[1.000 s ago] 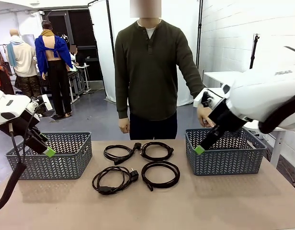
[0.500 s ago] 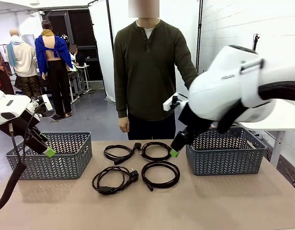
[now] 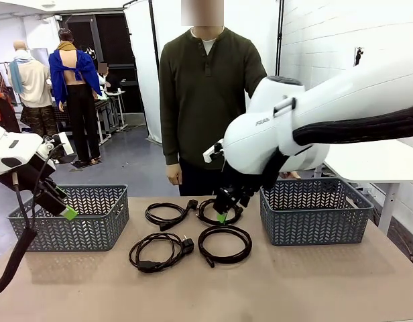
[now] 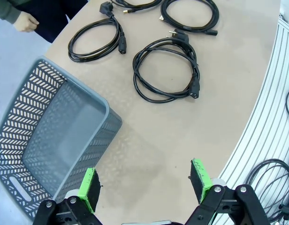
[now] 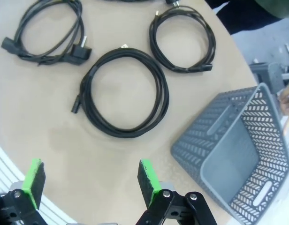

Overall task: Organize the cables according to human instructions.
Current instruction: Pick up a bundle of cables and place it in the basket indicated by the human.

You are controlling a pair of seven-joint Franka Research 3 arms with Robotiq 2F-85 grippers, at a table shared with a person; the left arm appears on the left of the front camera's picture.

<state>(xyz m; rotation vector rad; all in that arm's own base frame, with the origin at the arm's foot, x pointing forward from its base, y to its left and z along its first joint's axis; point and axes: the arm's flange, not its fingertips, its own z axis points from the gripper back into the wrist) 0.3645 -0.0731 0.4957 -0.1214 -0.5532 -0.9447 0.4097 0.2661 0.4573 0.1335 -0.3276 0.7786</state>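
Tabletop [image 3: 314, 282]: matte beige, faintly speckled, curved near edge w/ a ribbed silver metal rail [image 4: 269, 126] running under it in left wrist view. Room: white painted brick wall [image 3: 327, 40] on the right, white backdrop sheet [image 3: 141, 67] at the back, grey floor [image 3: 126, 164]. Person in a dark olive long-sleeve knit top [image 3: 206, 100] stands at the far edge.

Left grey plastic basket [image 3: 82, 231], rectangular w/ herringbone-slot walls, sits by the tabletop's left edge. Its twin, the right grey basket [image 3: 317, 225], sits by the right edge.

The four thin black cables lie mid-tabletop between the baskets in a 2x2 block. Each is a round flat loop of smooth cord w/ chunky moulded plugs. Far-left coil [image 3: 165, 215] and far-right coil [image 3: 202, 213] are nr the far edge. Near-left coil [image 3: 156, 251] and near-right coil [image 3: 224, 243] are closer in.

Right gripper [image 3: 222, 216], black w/ green pads, hangs over the far-right coil. It doesn't touch. Jaws spread wide, nothing between them.

Left gripper [image 3: 69, 213] sits over the left basket's near rim. Jaws also wide apart in the left wrist view, holding nothing, w/ bare tabletop between the pads.
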